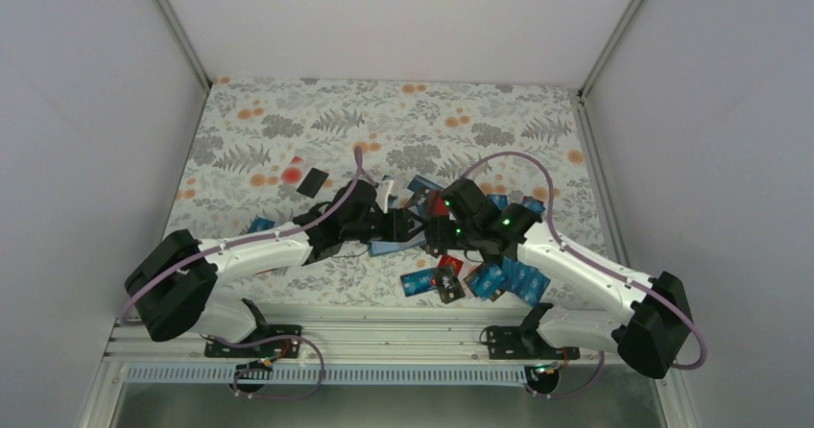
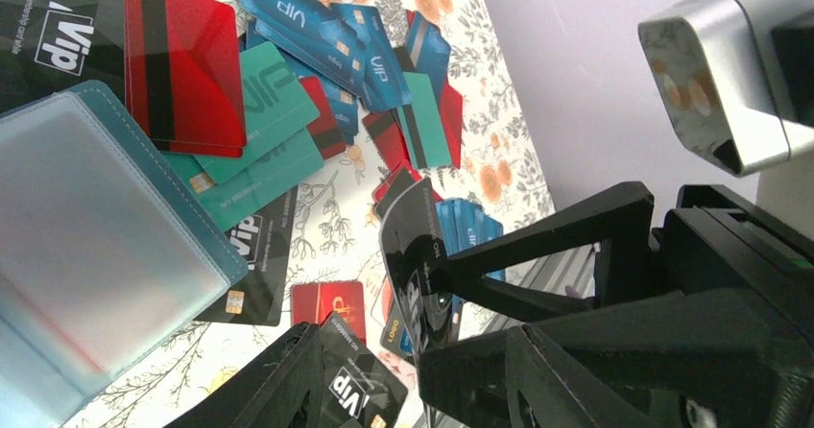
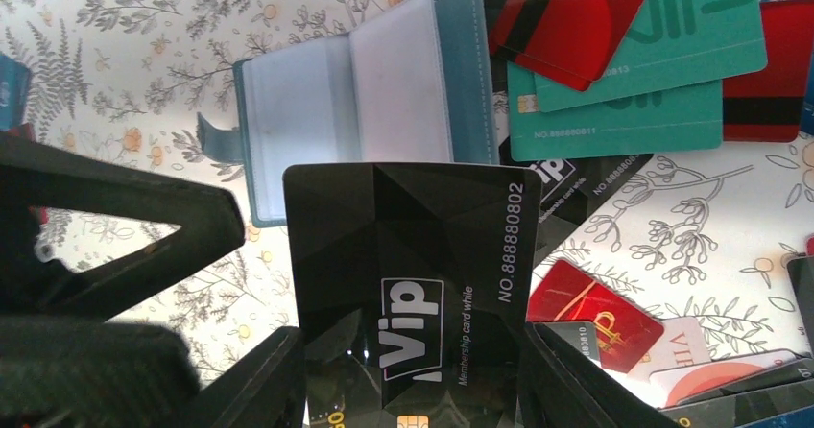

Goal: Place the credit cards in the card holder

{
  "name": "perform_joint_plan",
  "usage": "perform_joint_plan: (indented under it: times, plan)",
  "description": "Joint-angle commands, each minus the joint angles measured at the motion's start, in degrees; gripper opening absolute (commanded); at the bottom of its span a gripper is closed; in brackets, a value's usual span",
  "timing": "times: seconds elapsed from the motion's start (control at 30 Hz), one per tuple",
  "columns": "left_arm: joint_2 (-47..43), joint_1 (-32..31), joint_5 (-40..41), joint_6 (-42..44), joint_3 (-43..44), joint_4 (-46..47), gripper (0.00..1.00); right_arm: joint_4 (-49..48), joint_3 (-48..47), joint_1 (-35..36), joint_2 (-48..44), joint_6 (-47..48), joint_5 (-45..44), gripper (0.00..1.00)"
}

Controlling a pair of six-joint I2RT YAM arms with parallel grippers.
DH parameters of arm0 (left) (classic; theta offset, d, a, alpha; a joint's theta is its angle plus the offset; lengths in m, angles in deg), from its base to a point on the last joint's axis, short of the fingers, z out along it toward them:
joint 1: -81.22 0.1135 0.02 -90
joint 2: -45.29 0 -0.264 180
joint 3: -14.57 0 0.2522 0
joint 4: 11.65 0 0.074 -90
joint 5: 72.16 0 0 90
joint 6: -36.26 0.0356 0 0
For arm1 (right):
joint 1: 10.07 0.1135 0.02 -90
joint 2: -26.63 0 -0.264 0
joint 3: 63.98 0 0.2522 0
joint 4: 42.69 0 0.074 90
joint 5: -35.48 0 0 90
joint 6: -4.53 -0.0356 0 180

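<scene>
- The right jaws pinch a black VIP card [image 3: 413,274] by its two long edges, with its printed face towards the wrist camera.
- In the right wrist view, the far short edge of that card lies against the near edge of the card holder [image 3: 467,73]. I cannot tell whether they touch.
- The card holder lies open on the floral counter [image 3: 125,83] at the middle, under the two wrists. Its pale clear sleeves face up and its small tab sticks out to one side.
- The left jaws stand apart just beside the holder. A second black card [image 2: 350,385] shows between them, but I cannot tell whether it is gripped or only lying on the counter.
- Loose credit cards [image 3: 624,111] in teal, red, blue and black lie overlapped in a heap just beside the holder. More blue ones [image 1: 514,279] are spread nearer the right arm [image 1: 586,274].
- One black card [image 1: 312,181] lies well apart from the heap, on the far left of the counter.
</scene>
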Motion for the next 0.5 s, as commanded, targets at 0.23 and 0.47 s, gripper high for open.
perform_joint_plan:
  times: [0.23, 0.47]
  plan:
    - [0.9, 2.5, -5.2, -5.5, -2.5, 9.5, 0.47, -5.1, -1.7, 0.2, -1.6, 1.9, 3.6, 0.52]
    - [2.1, 2.4, -4.7, -3.8, -0.8, 5.9, 0.37, -5.5, -2.3, 0.2, -0.8, 2.6, 3.6, 0.52]
